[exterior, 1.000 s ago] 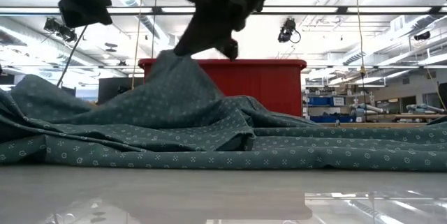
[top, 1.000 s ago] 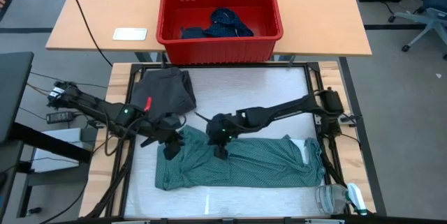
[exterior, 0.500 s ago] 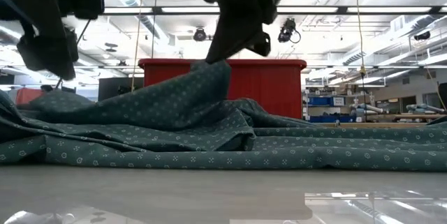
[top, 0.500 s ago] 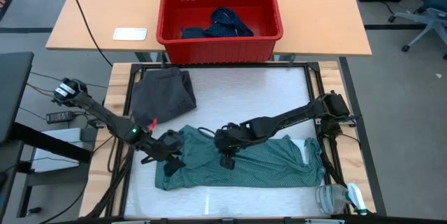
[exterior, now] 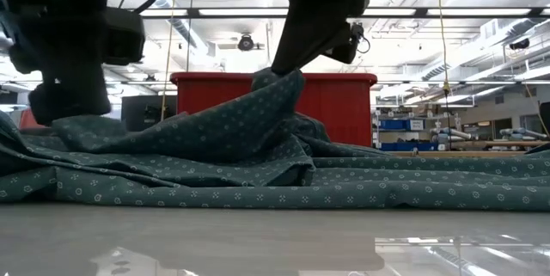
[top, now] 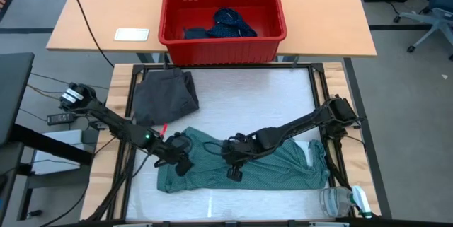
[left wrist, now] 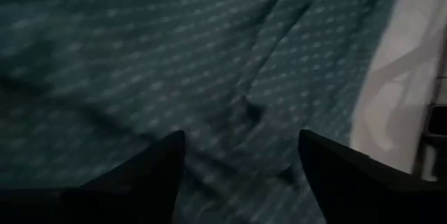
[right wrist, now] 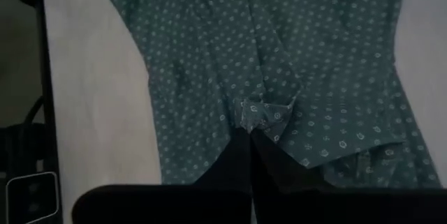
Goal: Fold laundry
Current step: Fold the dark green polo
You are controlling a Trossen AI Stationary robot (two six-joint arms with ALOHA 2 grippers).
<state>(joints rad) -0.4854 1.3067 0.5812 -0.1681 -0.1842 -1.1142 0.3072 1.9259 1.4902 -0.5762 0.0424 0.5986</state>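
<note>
teal-green dotted collared cloth shirt [top: 244, 162] lay spread across the near half of the white table [top: 248, 92]. right gripper [top: 233, 171] pinched shut on a raised fold at the shirt's middle. left gripper [top: 182, 163] hovered over the shirt's left end, fingers [left wrist: 150, 172] apart, holding nothing.

Bare table [top: 248, 96] lies open between grey garment [top: 166, 91] and teal shirt [top: 269, 165].
</note>
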